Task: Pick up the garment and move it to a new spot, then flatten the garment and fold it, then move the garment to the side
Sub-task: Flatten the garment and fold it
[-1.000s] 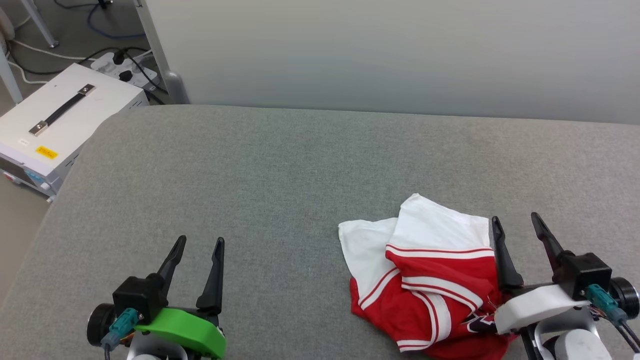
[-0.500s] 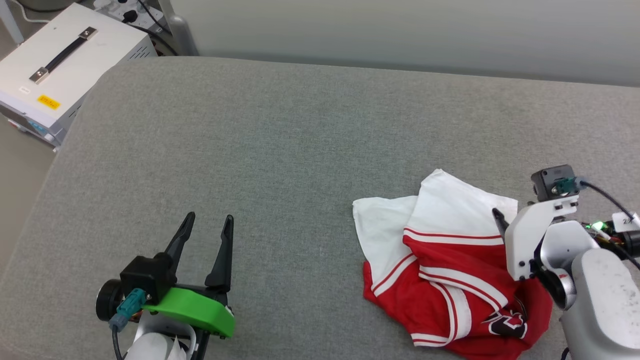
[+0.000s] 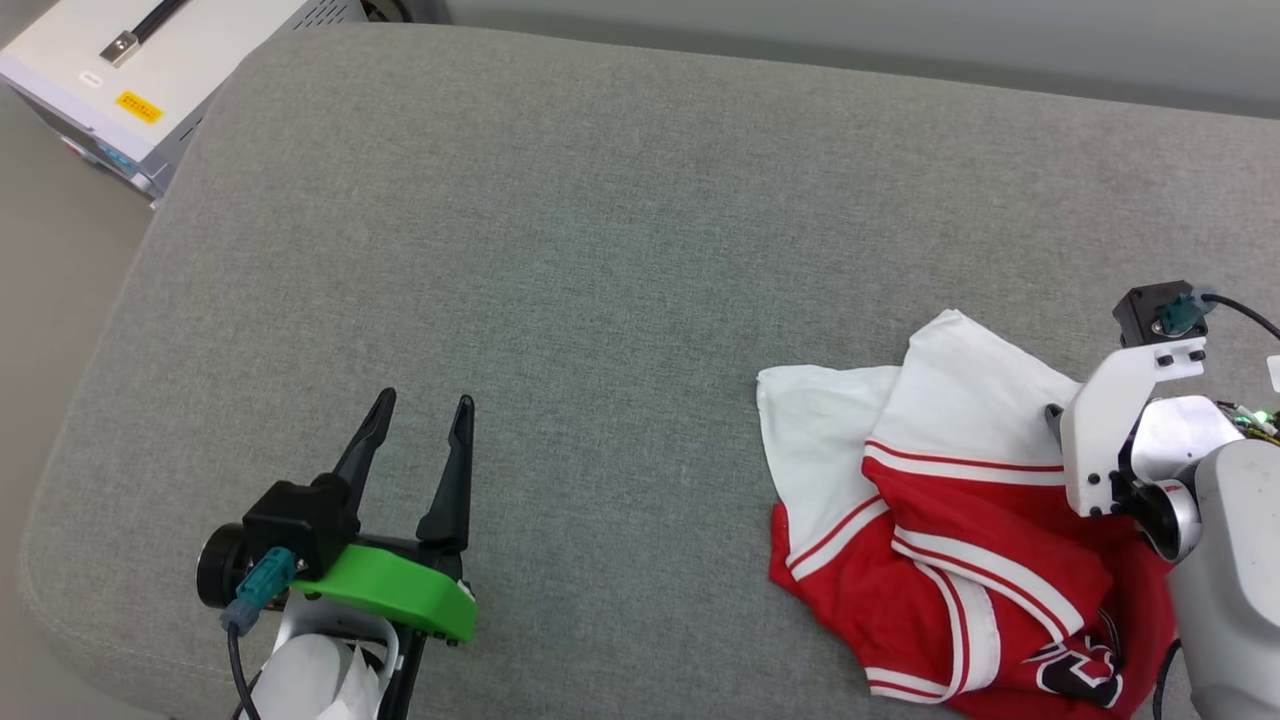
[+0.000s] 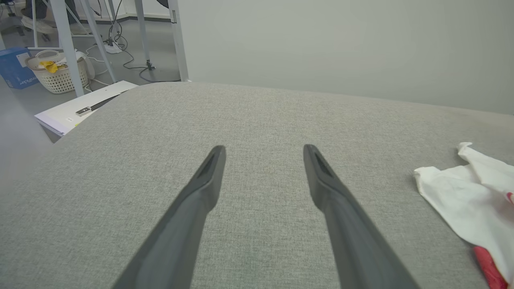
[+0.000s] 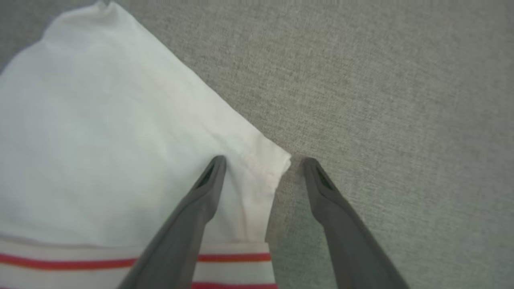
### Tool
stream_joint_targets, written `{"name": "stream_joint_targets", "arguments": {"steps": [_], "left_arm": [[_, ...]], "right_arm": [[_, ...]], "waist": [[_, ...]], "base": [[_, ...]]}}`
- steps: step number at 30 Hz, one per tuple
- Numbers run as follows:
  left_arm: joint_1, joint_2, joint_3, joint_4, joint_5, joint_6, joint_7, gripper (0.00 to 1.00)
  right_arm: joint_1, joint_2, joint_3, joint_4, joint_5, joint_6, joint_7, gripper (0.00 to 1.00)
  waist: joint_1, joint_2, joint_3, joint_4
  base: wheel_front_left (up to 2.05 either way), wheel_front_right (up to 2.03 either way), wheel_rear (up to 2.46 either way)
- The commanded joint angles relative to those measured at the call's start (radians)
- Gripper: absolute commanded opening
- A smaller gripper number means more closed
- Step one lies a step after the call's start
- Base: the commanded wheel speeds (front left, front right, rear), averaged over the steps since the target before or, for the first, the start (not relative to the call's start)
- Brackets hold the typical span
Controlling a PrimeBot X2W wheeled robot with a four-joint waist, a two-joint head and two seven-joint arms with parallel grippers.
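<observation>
Grey fabric tabletop (image 3: 600, 250): garment (image 3: 960, 520) crumpled at near right. Right tool (image 5: 264, 159) spread, white sleeve corner (image 5: 257, 154) straddled; down at cloth, starting to close. Left tool (image 3: 425, 396) spread, idle.

Head: steep downward. Right wrist: low, close. Left wrist: nearly level, across table. All share garment (image 3: 960, 510).

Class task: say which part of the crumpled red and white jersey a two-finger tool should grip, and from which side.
Probably the white sleeve corner of the jersey, from above: it lies flat and exposed at the edge, on the grey surface. The open right tool straddles it.
</observation>
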Motion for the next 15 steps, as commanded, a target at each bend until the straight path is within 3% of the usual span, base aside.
{"name": "stream_joint_targets", "arguments": {"steps": [1, 2, 15], "left_arm": [[-0.018, -0.001, 0.001, -0.004, 0.005, -0.003, -0.006, 1.00], [-0.019, 0.000, 0.000, -0.004, 0.004, -0.003, -0.006, 1.00], [-0.011, 0.021, 0.007, 0.008, 0.001, -0.003, -0.006, 1.00]], "right_arm": [[-0.001, -0.002, 0.010, 0.026, 0.004, -0.001, 0.007, 0.39], [-0.001, -0.004, 0.014, 0.032, 0.006, -0.001, 0.004, 0.00], [-0.006, -0.048, -0.075, 0.047, -0.005, -0.001, -0.149, 0.00]], "waist": [[0.0000, 0.0120, 0.018, 0.008], [0.0000, 0.0120, 0.019, 0.007], [0.0000, 0.0120, -0.036, -0.066]], "base": [[0.00, 0.00, 0.00], [0.00, 0.00, 0.00], [0.00, 0.00, 0.00]]}}
